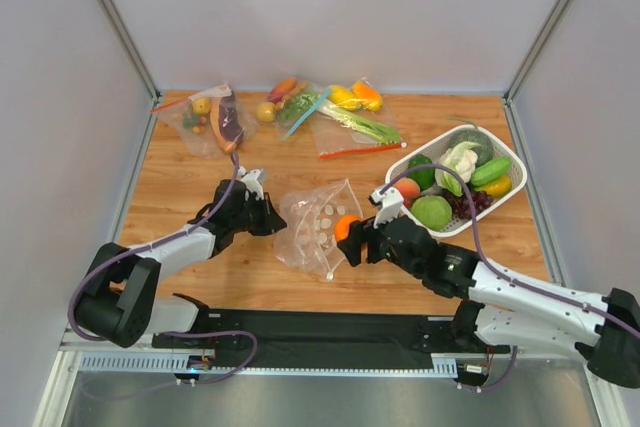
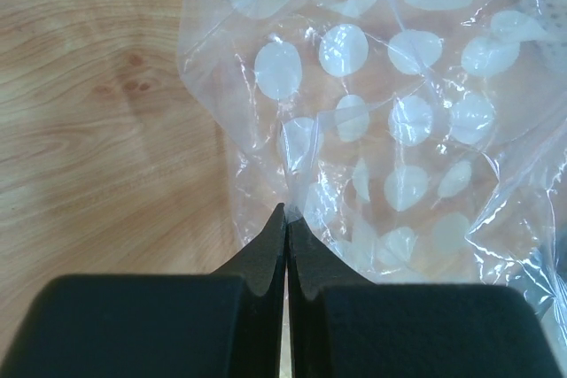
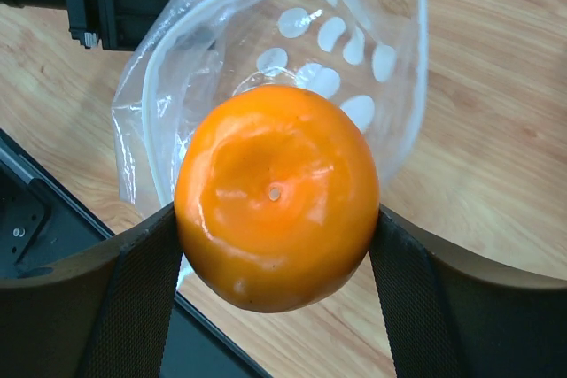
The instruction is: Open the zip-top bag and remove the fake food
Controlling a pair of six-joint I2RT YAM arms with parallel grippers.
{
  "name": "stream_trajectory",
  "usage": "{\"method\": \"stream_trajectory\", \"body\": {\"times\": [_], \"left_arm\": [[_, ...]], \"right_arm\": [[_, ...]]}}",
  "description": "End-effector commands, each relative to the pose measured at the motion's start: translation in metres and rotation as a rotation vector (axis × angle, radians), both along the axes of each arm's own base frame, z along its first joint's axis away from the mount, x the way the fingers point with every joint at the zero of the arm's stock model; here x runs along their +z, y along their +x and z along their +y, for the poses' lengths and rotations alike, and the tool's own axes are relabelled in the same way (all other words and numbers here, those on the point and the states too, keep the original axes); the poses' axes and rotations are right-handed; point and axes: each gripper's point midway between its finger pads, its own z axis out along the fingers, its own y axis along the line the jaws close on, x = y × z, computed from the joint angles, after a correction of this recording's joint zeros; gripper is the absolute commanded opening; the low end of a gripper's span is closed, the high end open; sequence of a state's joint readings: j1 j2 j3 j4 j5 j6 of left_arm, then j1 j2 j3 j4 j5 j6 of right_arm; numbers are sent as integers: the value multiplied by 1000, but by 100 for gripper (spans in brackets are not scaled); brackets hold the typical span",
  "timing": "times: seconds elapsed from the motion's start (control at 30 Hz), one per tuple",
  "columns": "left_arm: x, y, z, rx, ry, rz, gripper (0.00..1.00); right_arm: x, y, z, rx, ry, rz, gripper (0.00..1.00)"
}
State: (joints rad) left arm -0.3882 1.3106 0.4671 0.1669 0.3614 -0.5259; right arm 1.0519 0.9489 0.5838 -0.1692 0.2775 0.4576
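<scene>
Between the right gripper's (image 3: 276, 250) fingers (image 3: 133, 307) sits the orange (image 3: 276, 196), gripped wide across its middle with a pad against each side. It hangs just outside the open mouth of the bag (image 3: 266, 6), near the middle of the top view. Left of it, the left gripper (image 2: 286, 219) has its fingers pressed together. A fold of the bag's film appears pinched at their tips, pinning that edge near the table (image 2: 89, 130). The bag lies crumpled at the centre of the frame with its zip open. Only its pale dots show through, and I see no food inside. At the right of the top view, the cauliflower (image 1: 460, 160) and the long green piece (image 1: 490, 171) lie in the white basket (image 1: 515, 162) among other toys. The task looks nearly done: the orange, seemingly the last piece, is out and only needs setting down.
</scene>
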Motion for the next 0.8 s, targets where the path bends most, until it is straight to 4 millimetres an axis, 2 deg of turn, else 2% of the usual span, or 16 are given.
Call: {"method": "stream_trajectory", "body": {"times": [0.0, 0.1, 0.23, 0.37, 0.47, 0.57, 0.77], "left_arm": [[17, 11, 4, 29, -10, -38, 0], [18, 11, 7, 40, -7, -44, 0], [20, 11, 8, 43, -8, -48, 0], [21, 9, 9, 40, -11, -49, 0], [22, 7, 10, 42, -7, -52, 0], [23, 7, 11, 45, -1, -58, 0], [20, 6, 10, 37, -1, -50, 0]], "right_arm": [[0, -6, -32, -56, -66, 2, 44], [18, 4, -55, -130, -104, -67, 46], [31, 22, -77, -196, -139, -103, 46], [35, 48, -98, -266, -141, -105, 46], [40, 72, -126, -349, -122, -101, 46], [44, 88, -143, -396, -113, -100, 46], [44, 118, -162, -450, -136, -96, 45]]}}
